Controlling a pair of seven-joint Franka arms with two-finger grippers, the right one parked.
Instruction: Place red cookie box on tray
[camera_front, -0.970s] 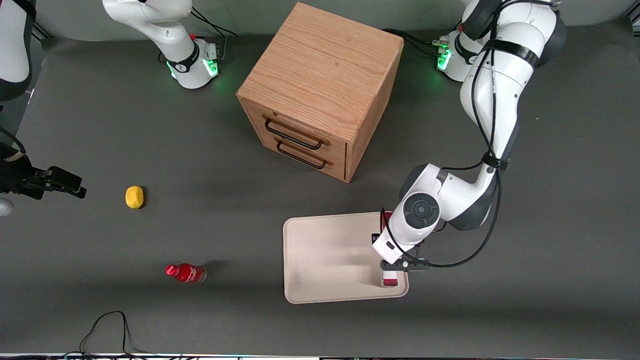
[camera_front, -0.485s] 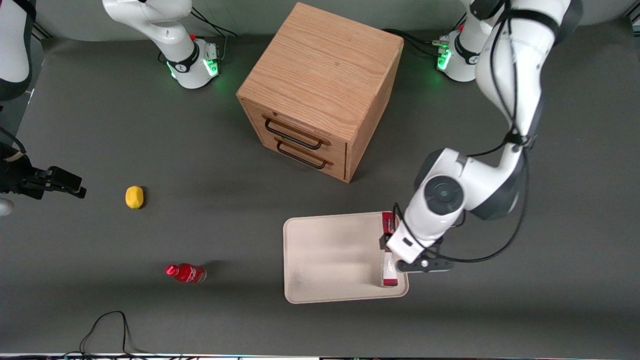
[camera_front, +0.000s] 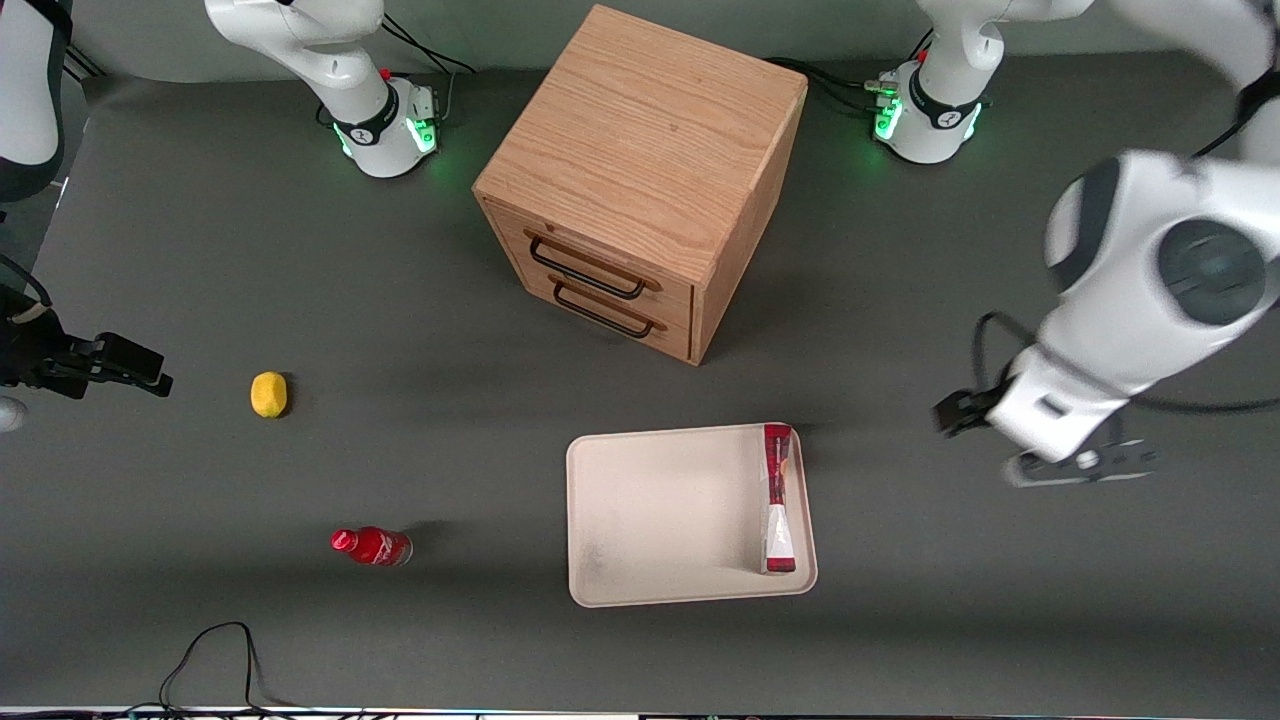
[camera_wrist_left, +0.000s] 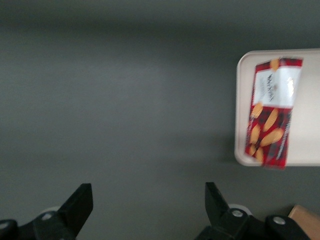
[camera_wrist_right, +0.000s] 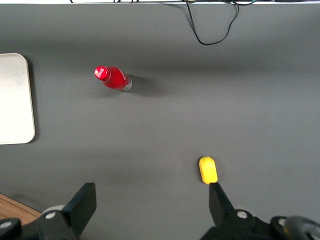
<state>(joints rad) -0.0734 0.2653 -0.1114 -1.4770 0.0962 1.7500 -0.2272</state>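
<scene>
The red cookie box lies in the tray, along the tray's edge toward the working arm's end of the tabletop, seemingly standing on a narrow side, though that is hard to tell. The claw hangs with fingers spread over bare tabletop, apart from the tray and farther toward the working arm's end. The drawer cabinet stands farther from the front camera than the tray, while the bottle and the lemon lie toward the parked arm's end, the bottle nearer the camera.
</scene>
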